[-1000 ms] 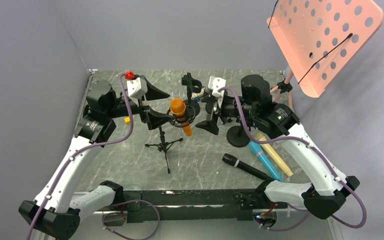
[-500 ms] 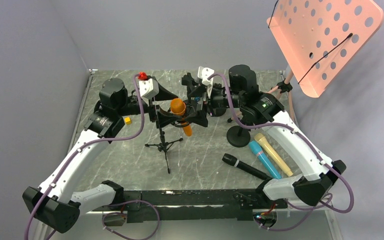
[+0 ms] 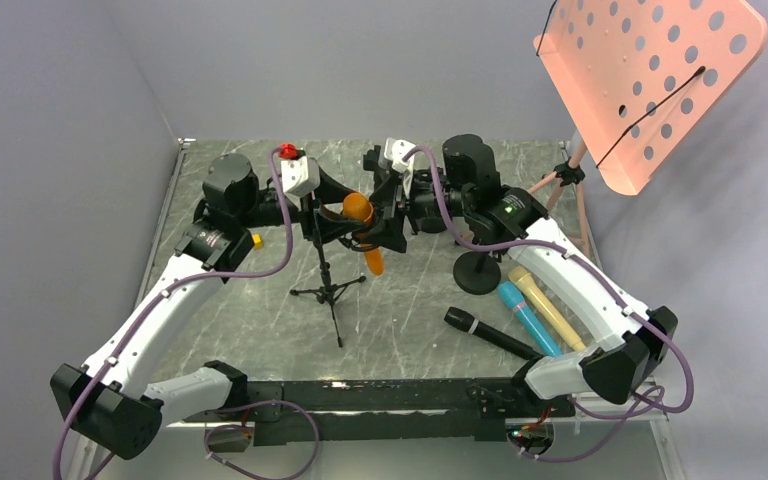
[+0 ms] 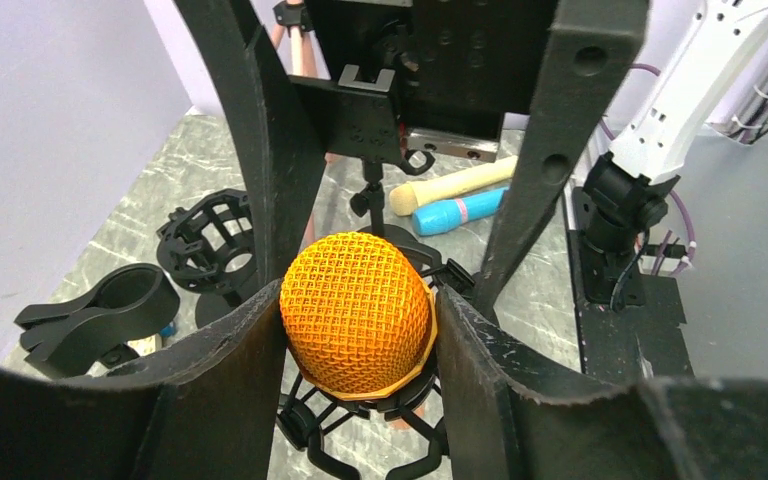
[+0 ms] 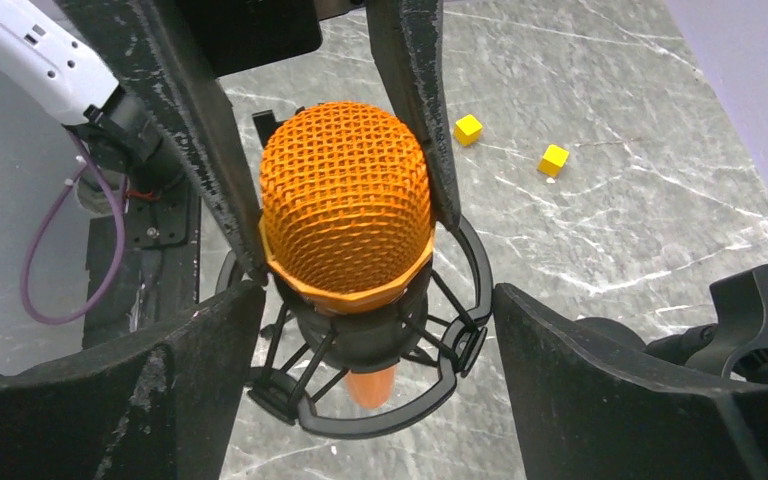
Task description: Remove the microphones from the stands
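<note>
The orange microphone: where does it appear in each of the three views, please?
Top external: the orange microphone is at the middle of the picture, just above the black tripod.
Left wrist: lower centre, with the mesh head facing the camera.
Right wrist: left of centre, with the head up and the handle pointing down.
Shared landmark: the black shock mount ringing it shows in both wrist views.

Over one second, both arms were drawn inward. The left gripper point(image 4: 357, 325) was closed against the microphone point(image 4: 355, 305) head; the right gripper point(image 5: 375, 300) was brought astride its cradle point(image 5: 360, 428).
</note>
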